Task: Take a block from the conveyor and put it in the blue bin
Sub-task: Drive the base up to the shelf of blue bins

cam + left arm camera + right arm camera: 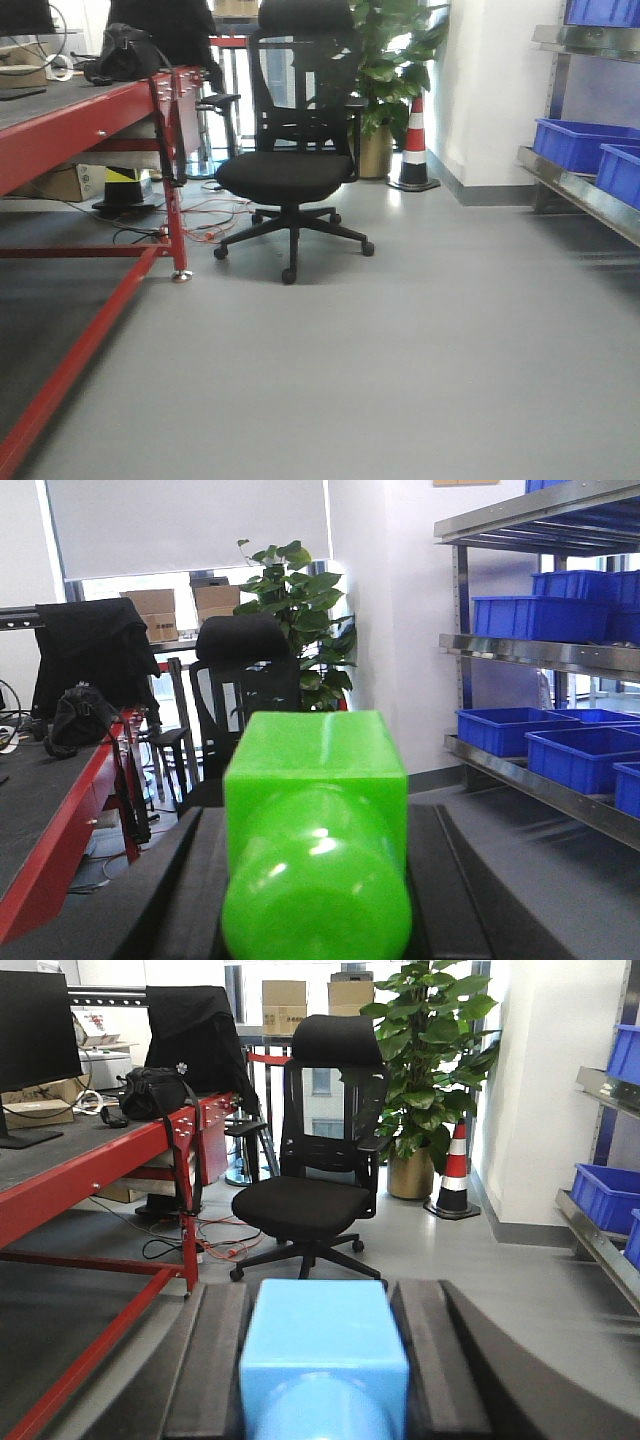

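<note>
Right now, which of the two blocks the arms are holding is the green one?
The green block is between the left jaws; the right jaws hold the light blue block.

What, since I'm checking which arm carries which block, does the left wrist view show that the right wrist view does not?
Only the left wrist view: a green block between the jaws, and a white roller blind. Only the right wrist view: a light blue block between the jaws, a traffic cone and a monitor. Both: the black office chair, the potted plant, the red bench and blue bins.
</note>
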### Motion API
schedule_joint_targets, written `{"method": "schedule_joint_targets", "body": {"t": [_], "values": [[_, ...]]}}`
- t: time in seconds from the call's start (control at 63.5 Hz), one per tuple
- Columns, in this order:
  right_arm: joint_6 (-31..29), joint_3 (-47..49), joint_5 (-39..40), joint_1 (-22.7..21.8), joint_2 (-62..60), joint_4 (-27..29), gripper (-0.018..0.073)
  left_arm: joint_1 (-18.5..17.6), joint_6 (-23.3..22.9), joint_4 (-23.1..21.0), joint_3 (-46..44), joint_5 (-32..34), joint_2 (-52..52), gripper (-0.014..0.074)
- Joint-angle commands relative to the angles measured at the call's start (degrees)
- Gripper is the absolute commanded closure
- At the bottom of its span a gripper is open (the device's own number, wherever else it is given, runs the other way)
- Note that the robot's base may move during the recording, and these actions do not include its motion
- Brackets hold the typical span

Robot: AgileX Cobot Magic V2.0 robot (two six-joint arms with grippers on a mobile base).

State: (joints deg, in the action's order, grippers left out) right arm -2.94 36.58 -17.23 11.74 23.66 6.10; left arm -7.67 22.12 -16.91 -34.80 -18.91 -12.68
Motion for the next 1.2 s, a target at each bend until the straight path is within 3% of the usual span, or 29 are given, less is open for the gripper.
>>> {"method": "schedule_joint_targets", "body": {"t": [0.0,1.181], "values": [[-0.2,0.0,1.6,0.2,-0.3,-0.3,0.0721,0.1,0.1,-0.6,0.0,1.5,0.3,0.0707],[-0.2,0.0,1.8,0.2,-0.3,-0.3,0.0721,0.1,0.1,-0.6,0.0,1.5,0.3,0.0707]]}}
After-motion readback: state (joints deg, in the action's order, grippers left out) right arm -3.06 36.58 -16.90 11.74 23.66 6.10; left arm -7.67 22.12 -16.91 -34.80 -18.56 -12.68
